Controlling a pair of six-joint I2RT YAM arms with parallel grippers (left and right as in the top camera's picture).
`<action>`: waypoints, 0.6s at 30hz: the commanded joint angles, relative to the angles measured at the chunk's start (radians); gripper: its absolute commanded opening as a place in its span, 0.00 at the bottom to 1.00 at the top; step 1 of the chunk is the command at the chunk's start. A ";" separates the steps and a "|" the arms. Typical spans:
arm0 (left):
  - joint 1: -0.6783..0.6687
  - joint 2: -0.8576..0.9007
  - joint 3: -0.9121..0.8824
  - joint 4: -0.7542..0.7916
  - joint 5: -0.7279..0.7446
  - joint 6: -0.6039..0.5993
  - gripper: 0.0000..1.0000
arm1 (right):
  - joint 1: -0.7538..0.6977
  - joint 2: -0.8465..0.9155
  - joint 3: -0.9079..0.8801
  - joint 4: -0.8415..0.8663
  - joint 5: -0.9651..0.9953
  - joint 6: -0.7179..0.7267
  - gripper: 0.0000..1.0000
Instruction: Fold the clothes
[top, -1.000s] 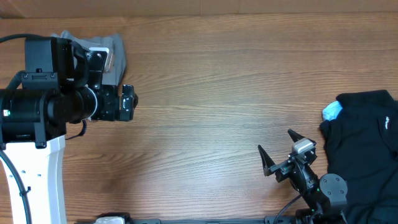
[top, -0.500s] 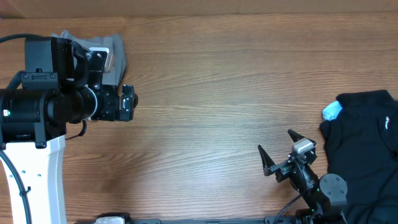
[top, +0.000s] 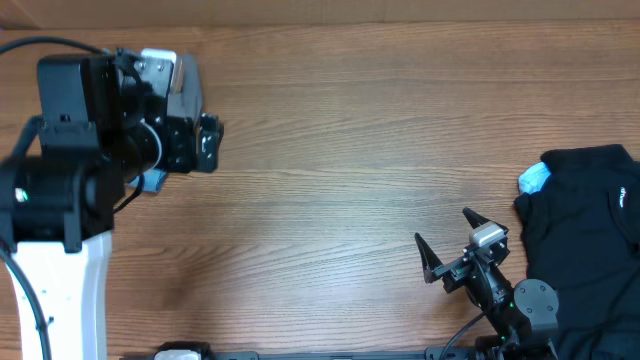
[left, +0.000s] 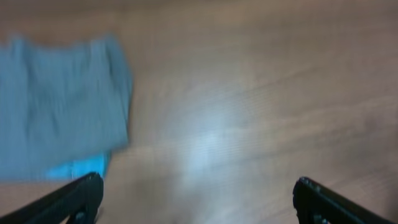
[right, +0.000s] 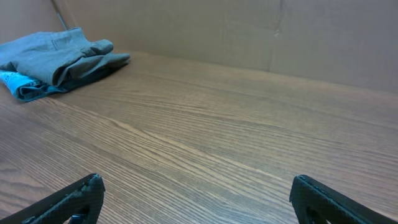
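Overhead, looks down on a brown table (top: 330, 150) of fine, straight wood grain with a dull sheen. Finds the grey shorts (top: 188, 88) at the picture's upper left, soft plain cloth, mostly hidden under the boxy black left arm (top: 100, 150). Places the black garment (top: 585, 235) at the right edge, a smooth dark heap with rounded folds, and a light-blue scrap (top: 534, 178) touching its upper-left edge; too small to tell the weave. Shows the right gripper (top: 442, 226) near that heap, thin pointed black fingers splayed wide, holding nothing. From the right wrist, sees the grey shorts well apart across bare wood, rumpled in thick layers, resting on light-blue denim (right: 13, 79) that peeks out at the near edge. From the left wrist, blurred: left gripper (left: 198, 190) spread wide and empty above the table, grey cloth flat and roughly rectangular at upper left, a blue strip just below it.
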 joint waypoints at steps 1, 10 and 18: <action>-0.058 -0.123 -0.144 0.165 0.010 0.047 1.00 | -0.005 -0.011 -0.007 0.005 -0.005 -0.003 1.00; -0.111 -0.521 -0.741 0.686 0.017 0.052 1.00 | -0.005 -0.011 -0.007 0.005 -0.005 -0.003 1.00; -0.111 -0.866 -1.128 0.811 0.021 0.051 1.00 | -0.005 -0.011 -0.007 0.006 -0.005 -0.003 1.00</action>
